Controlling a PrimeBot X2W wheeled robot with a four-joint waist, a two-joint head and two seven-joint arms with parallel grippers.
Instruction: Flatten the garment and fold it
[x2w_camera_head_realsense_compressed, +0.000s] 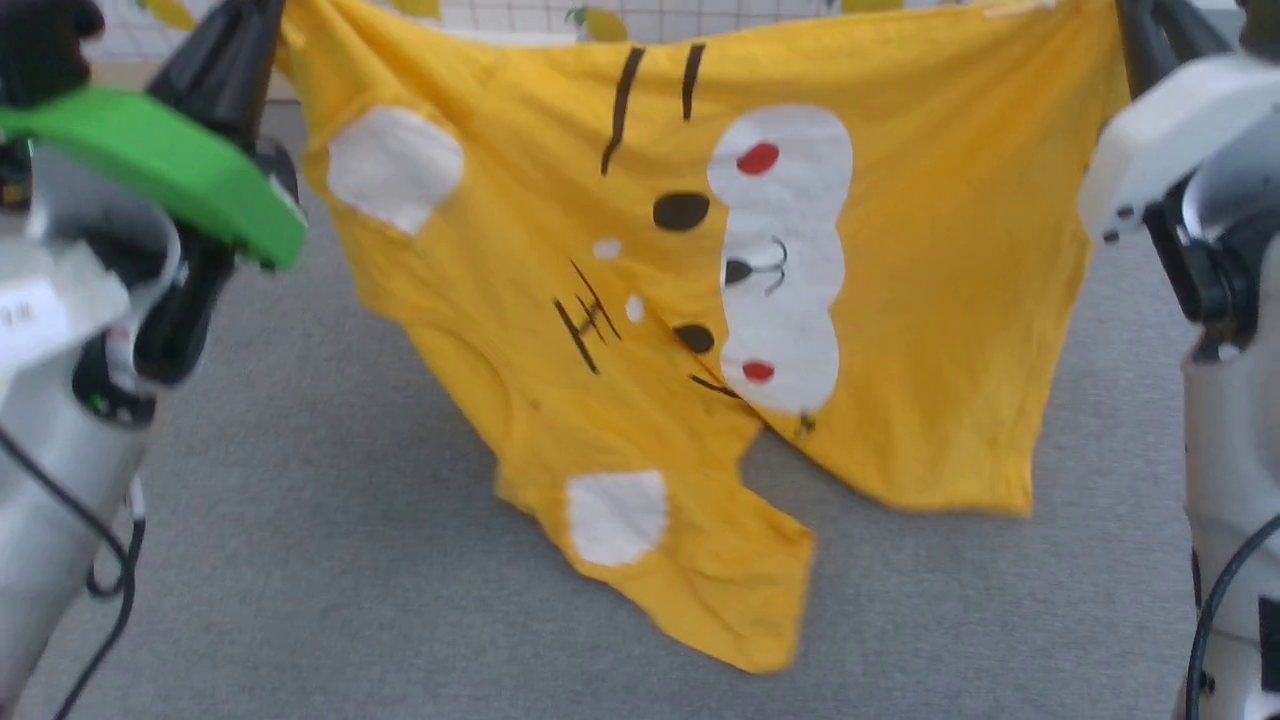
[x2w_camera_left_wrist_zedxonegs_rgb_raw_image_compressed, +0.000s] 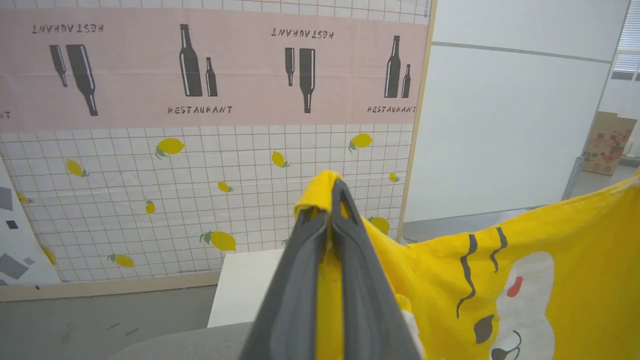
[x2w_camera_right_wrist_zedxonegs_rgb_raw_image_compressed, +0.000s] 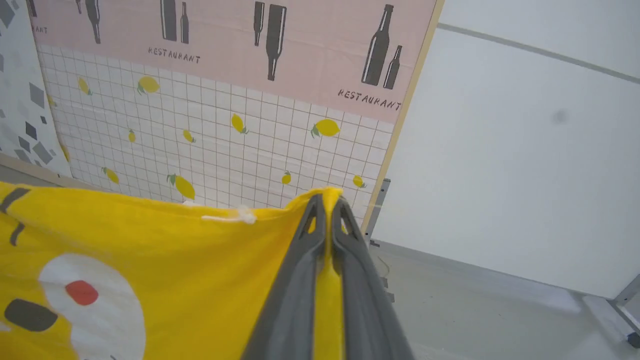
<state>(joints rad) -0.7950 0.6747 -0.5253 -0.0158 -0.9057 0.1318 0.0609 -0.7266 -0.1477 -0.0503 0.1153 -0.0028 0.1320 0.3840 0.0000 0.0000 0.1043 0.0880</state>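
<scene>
The garment (x2w_camera_head_realsense_compressed: 900, 300), a bright yellow T-shirt printed with white patches, red dots and black lines, hangs spread out between my two grippers above the grey surface. Its lower folds hang free above that surface. At the top left my left gripper (x2w_camera_head_realsense_compressed: 262, 20) is shut on one upper corner. In the left wrist view, yellow cloth (x2w_camera_left_wrist_zedxonegs_rgb_raw_image_compressed: 575, 240) is pinched at the tips of the left gripper (x2w_camera_left_wrist_zedxonegs_rgb_raw_image_compressed: 332, 192). At the top right my right gripper (x2w_camera_head_realsense_compressed: 1140, 30) is shut on the other upper corner. The right wrist view shows the shirt (x2w_camera_right_wrist_zedxonegs_rgb_raw_image_compressed: 175, 250) clamped in the right gripper (x2w_camera_right_wrist_zedxonegs_rgb_raw_image_compressed: 327, 200).
A grey padded surface (x2w_camera_head_realsense_compressed: 300, 560) lies under the shirt. Behind it stands a wall panel (x2w_camera_left_wrist_zedxonegs_rgb_raw_image_compressed: 200, 175) with a lemon grid print and a pink bottle banner. A low white block (x2w_camera_left_wrist_zedxonegs_rgb_raw_image_compressed: 245, 285) sits at its foot. A cardboard box (x2w_camera_left_wrist_zedxonegs_rgb_raw_image_compressed: 607, 142) stands far right.
</scene>
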